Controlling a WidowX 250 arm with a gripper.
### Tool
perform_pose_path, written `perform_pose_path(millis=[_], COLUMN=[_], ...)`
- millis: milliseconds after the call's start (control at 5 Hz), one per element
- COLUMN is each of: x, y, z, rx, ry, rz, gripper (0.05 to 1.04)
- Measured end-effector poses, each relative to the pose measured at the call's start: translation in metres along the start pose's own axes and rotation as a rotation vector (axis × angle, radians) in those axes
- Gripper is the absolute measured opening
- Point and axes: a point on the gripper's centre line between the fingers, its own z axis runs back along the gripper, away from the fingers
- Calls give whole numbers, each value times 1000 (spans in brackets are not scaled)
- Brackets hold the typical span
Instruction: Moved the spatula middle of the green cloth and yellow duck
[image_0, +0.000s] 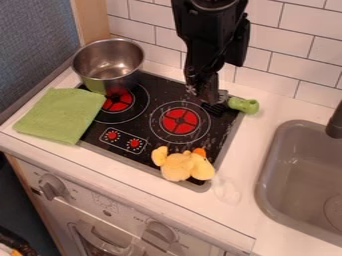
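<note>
The black gripper (208, 96) hangs over the stove's back right part, right at the spatula (243, 105). The spatula's green handle points right, past the stove's edge onto the white counter; its dark front part is partly hidden by the gripper. Whether the gripper holds it, I cannot tell. The green cloth (61, 115) lies folded at the left, over the stove's left edge and the counter. A yellow duck (182, 165) with an orange beak lies at the stove's front right edge.
A steel pot (109, 64) stands at the stove's back left. The black stove top (143, 120) has two red burners and two red knobs. A grey sink (268, 167) is at the right, and a tiled wall (280, 42) rises behind.
</note>
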Motion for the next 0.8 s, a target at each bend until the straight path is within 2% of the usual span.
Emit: perform_pose_path(millis=[400,600,800], x=[-6,-3,-2], y=[-1,-12,-19], z=[-16,-28,-59], rx=[49,51,88], ry=[21,24,41], rz=[-14,-15,-6], gripper=[1001,1001,1001])
